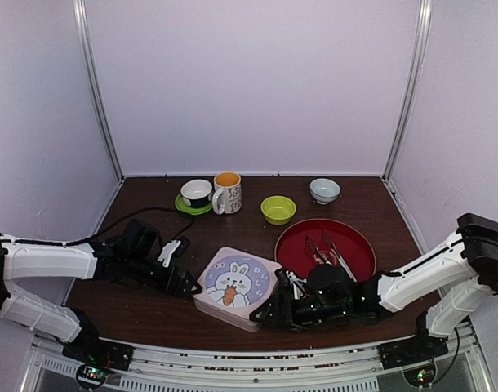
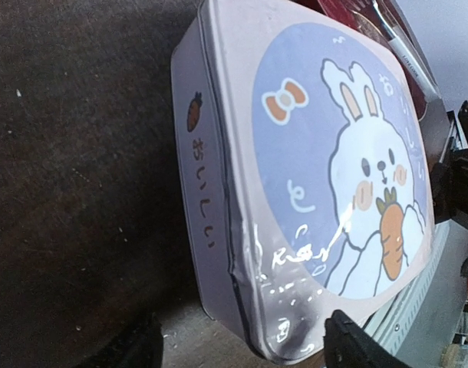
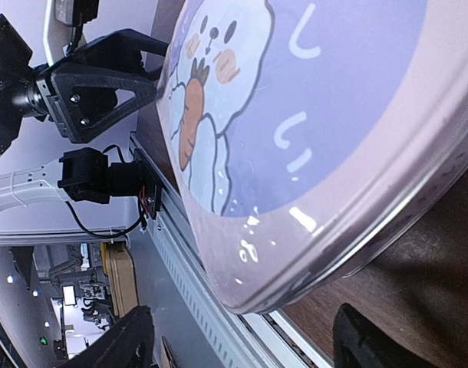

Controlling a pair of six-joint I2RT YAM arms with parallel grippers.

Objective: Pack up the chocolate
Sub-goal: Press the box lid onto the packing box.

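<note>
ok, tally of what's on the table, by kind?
bowls: 2 (green bowl, pale bowl)
cups: 2 (mug, cup)
saucer: 1
tray: 1
tongs: 1
tin: 1
total: 8

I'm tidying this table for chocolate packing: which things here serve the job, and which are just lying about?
For the job, likely: rabbit tin, lid on; left pincer and right pincer beside it; tongs on red tray. No chocolate visible.
Lying about: mug, cup on saucer, green bowl, pale bowl.
</note>
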